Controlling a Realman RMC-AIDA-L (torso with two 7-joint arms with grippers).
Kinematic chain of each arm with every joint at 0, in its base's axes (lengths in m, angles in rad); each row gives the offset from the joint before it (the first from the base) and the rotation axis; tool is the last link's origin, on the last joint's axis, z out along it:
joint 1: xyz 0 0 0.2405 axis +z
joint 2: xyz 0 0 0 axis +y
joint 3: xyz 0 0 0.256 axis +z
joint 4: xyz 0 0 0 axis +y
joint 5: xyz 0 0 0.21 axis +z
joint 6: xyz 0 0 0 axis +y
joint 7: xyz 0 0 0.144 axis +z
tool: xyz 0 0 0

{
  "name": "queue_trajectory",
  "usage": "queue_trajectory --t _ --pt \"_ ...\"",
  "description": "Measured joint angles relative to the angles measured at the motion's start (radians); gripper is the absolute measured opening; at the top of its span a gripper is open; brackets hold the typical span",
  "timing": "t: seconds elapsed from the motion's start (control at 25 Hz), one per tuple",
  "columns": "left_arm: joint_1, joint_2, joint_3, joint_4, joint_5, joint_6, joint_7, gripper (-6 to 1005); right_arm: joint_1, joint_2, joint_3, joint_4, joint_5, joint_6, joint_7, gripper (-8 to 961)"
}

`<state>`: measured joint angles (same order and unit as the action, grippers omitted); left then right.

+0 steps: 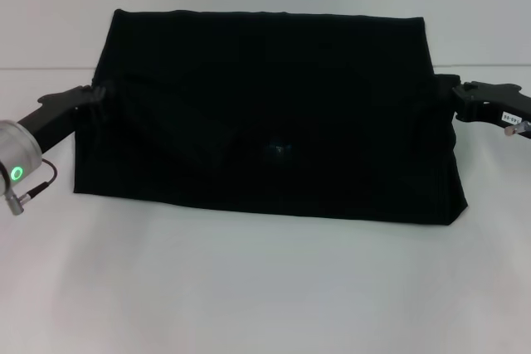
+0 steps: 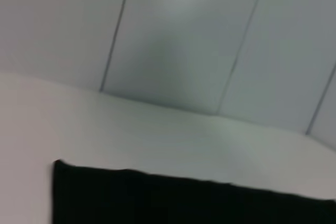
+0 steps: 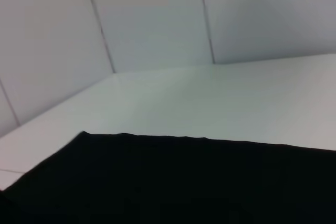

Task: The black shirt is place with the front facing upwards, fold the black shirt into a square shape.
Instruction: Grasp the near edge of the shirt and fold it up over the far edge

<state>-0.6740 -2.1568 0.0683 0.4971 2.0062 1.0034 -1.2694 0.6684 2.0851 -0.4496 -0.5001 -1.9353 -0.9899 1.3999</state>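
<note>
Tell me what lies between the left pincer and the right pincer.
In the head view, the black shirt spans the whole stretch between the left pincer and the right pincer, one at each side edge. Nothing else shows there.

A plain white table point(image 1: 265, 288) fills the head view from the near edge to the far side. Beyond its far edge, the wrist views show a pale wall point(image 2: 178, 40) split by thin dark vertical seams, perhaps joints between panels, though the view is too soft to be sure.
</note>
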Motion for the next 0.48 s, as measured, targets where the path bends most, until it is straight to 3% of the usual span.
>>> queue_trajectory --t 0.24,0.48 --pt "-0.034 -0.004 0.0 -0.031 -0.019 -0.09 0.062 18 0.014 0.001 -0.001 0.041 0.043 0.101 -0.024 25" --pt "-0.044 -0.005 0.0 -0.035 -0.063 -0.162 0.061 68 0.01 0.003 0.0 0.049 0.11 0.119 -0.064 25"
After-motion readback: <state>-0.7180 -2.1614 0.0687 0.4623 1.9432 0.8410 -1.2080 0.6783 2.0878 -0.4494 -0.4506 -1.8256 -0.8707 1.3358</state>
